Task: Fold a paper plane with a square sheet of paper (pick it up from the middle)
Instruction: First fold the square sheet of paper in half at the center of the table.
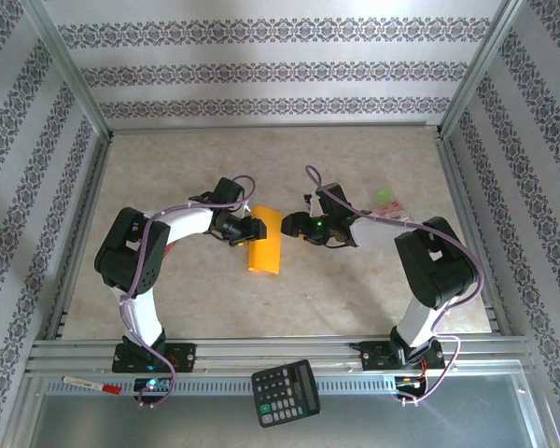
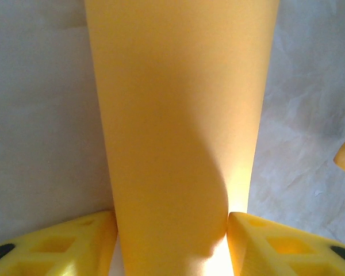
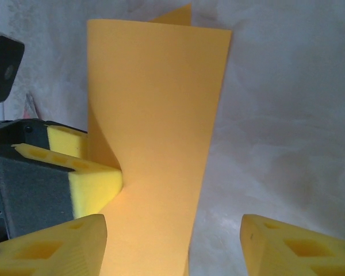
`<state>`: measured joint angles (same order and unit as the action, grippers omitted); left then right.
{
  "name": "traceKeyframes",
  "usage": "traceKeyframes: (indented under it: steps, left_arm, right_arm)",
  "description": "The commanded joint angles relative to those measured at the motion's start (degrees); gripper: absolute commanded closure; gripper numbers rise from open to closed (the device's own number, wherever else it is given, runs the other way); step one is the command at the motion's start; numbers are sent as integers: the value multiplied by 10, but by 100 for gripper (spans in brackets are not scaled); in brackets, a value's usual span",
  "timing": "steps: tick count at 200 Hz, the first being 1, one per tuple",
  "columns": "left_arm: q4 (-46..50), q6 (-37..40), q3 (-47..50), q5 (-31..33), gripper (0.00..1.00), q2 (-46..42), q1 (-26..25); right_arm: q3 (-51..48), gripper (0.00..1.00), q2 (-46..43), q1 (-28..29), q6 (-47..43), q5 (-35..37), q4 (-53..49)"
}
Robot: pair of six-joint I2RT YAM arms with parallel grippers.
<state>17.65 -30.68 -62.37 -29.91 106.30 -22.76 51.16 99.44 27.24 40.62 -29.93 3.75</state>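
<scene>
Orange-yellow sheet of paper [image 1: 263, 245], folded over on itself into a tall narrow band, sits at the middle of the table [image 1: 355, 308] between my two grippers. From the left wrist camera the sheet [image 2: 178, 126] runs up between the yellow foam fingers of my left gripper [image 2: 171, 224]. The finger on the left of that view [image 2: 75, 244] lies against the paper, and a sliver of light shows beside the other. The jaws stand partly apart around the fold, and I cannot tell whether they grip the sheet or merely flank it. From the right wrist camera the sheet [image 3: 155, 132] stands upright with a second layer peeking out behind its top edge, and my left gripper [image 3: 100, 167] meets it from the side. My right gripper [image 3: 172, 230] has its jaws wide apart and holds nothing; one finger [image 3: 57, 244] is just beside the paper, the other well apart. A black calculator [image 1: 286, 392] lies on the near rail between the arm bases.
</scene>
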Motion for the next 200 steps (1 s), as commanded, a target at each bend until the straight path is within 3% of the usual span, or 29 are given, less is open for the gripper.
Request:
traceKeyframes:
  steps: [1, 142, 200]
  left_arm:
    - [16, -11, 3, 41, 43, 0, 7]
    - [-21, -64, 10, 104, 60, -12, 6]
    - [-5, -42, -10, 61, 62, 12, 6]
  right_arm:
    - [23, 39, 15, 5, -1, -15, 15]
    - [32, 43, 20, 0, -22, -25, -9]
    - [26, 44, 11, -5, -29, -27, -18]
